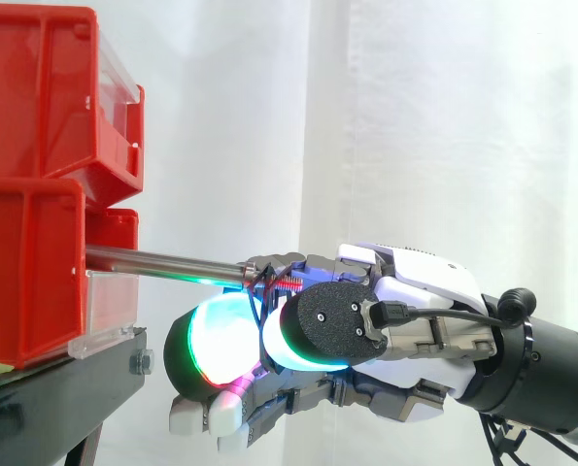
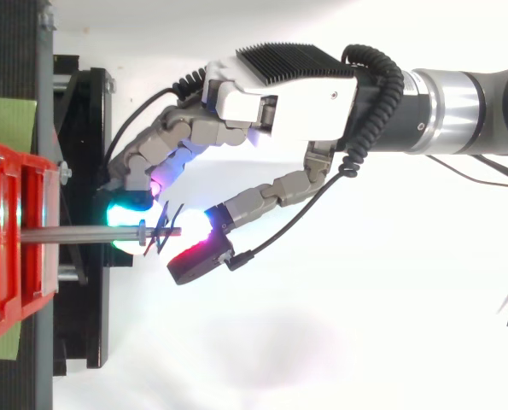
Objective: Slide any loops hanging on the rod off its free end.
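Fingers [image 2: 172, 141] curl around loops [image 2: 166, 224] near the rod [image 2: 74, 231] tip

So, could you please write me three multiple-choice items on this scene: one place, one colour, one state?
1. Where is the hand? A at the rod's free end B inside a bin C far above the rod
2. What colour are the bins? A blue B red C grey
3. The loops are: A on the rod B fallen to the floor C in a bin
Answers: 1 A, it sits at the rod's tip; 2 B, they are red; 3 A, they cross the rod near its tip.
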Available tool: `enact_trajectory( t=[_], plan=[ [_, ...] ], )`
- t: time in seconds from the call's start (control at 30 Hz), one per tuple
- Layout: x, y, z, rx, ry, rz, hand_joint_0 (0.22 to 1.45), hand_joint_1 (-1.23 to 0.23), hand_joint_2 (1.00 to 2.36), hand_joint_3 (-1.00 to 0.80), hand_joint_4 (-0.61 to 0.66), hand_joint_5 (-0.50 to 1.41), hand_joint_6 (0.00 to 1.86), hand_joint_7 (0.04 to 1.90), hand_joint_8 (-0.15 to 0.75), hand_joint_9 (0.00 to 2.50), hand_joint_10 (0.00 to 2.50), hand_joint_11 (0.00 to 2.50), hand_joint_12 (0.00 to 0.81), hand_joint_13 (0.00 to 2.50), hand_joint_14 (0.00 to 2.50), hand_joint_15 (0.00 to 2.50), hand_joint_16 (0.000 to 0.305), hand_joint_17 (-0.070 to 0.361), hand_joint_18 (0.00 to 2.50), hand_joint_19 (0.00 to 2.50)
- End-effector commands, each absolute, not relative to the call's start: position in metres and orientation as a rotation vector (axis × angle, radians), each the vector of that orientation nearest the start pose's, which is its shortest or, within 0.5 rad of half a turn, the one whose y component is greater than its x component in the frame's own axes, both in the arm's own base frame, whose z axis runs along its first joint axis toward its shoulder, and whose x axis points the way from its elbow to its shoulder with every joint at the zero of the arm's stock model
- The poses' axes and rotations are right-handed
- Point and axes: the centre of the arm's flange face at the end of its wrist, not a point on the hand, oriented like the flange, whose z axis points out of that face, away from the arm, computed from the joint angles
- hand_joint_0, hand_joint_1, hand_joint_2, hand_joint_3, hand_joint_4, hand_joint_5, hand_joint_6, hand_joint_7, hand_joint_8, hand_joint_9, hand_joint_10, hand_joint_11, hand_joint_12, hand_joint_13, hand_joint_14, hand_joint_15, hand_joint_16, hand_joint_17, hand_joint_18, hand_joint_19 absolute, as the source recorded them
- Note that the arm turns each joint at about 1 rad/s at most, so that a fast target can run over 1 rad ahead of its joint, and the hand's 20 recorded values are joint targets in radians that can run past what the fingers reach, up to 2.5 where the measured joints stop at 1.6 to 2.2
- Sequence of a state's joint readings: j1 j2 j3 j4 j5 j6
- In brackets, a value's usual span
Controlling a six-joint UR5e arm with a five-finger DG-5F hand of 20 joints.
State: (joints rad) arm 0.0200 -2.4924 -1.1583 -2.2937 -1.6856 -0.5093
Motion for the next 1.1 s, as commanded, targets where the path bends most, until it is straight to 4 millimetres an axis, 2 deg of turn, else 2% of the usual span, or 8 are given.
enact_trajectory(
  t=[0.0, 0.83, 0.9, 0.93, 1.07],
  plan=[
    [0.809, -0.106, 0.168, 0.554, 1.178, 1.004, 0.61, -0.74, 1.01, -0.06, 0.01, -0.13, 0.93, 0.89, 0.303, 0.88, 0.01, 0.27, 0.37, 0.68, 0.01, 0.16, 0.052, 0.117, 0.71, 0.37],
    [0.805, -0.094, 0.157, 0.592, 1.247, 0.996, 0.62, -0.74, 1.0, -0.04, 0.01, -0.12, 0.93, 0.91, 0.315, 0.89, 0.01, 0.26, 0.384, 0.68, 0.0, 0.16, 0.055, 0.124, 0.71, 0.36],
    [0.803, -0.094, 0.163, 0.598, 1.258, 0.994, 0.62, -0.74, 1.0, -0.04, 0.01, -0.12, 0.93, 0.91, 0.319, 0.89, 0.01, 0.26, 0.384, 0.67, 0.0, 0.16, 0.055, 0.124, 0.71, 0.36],
    [0.801, -0.093, 0.172, 0.602, 1.27, 0.989, 0.62, -0.74, 1.0, -0.04, 0.01, -0.12, 0.93, 0.91, 0.319, 0.89, 0.01, 0.26, 0.384, 0.67, 0.0, 0.16, 0.055, 0.124, 0.71, 0.36],
    [0.794, -0.094, 0.179, 0.629, 1.319, 0.975, 0.62, -0.74, 1.0, -0.04, 0.01, -0.12, 0.93, 0.91, 0.319, 0.89, 0.01, 0.26, 0.385, 0.67, 0.01, 0.16, 0.055, 0.124, 0.71, 0.36]
  ],
)
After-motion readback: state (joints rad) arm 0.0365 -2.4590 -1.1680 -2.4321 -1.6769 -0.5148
